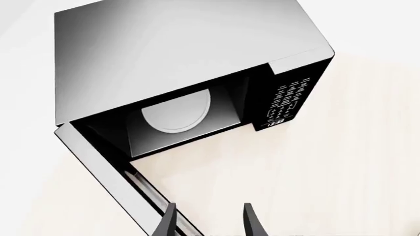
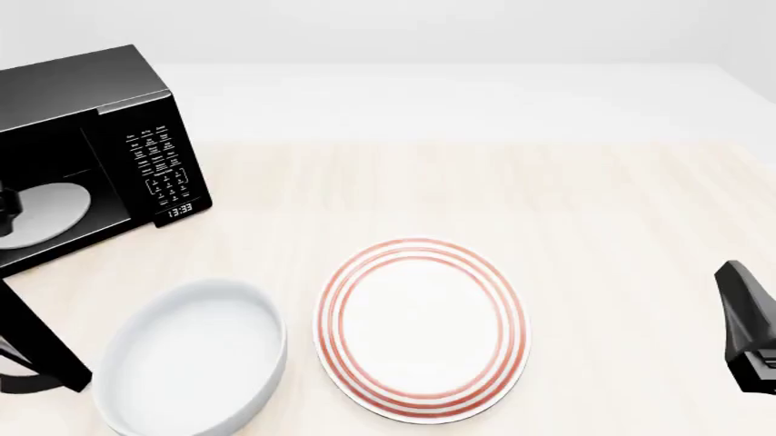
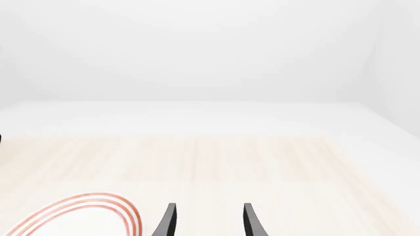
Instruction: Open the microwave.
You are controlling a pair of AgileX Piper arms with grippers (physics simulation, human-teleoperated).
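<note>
The black microwave (image 2: pixel 85 100) stands at the table's far left, and the left wrist view shows it from above (image 1: pixel 190 54). Its door (image 2: pixel 43 341) is swung wide open toward the front, so the white turntable (image 2: pixel 43 211) shows inside. The keypad (image 2: pixel 158 163) and clock display (image 2: pixel 178 210) face forward. My left gripper (image 1: pixel 210 223) is open, with one finger beside the free edge of the door (image 1: pixel 98 167) and its bar handle (image 1: pixel 147 189), holding nothing. My right gripper (image 3: pixel 208 223) is open and empty, low at the table's right side (image 2: pixel 750 331).
A white oval bowl (image 2: pixel 188 363) sits just in front of the microwave, beside the open door. A white plate with red rings (image 2: pixel 422 329) lies at the front middle and also shows in the right wrist view (image 3: pixel 72 216).
</note>
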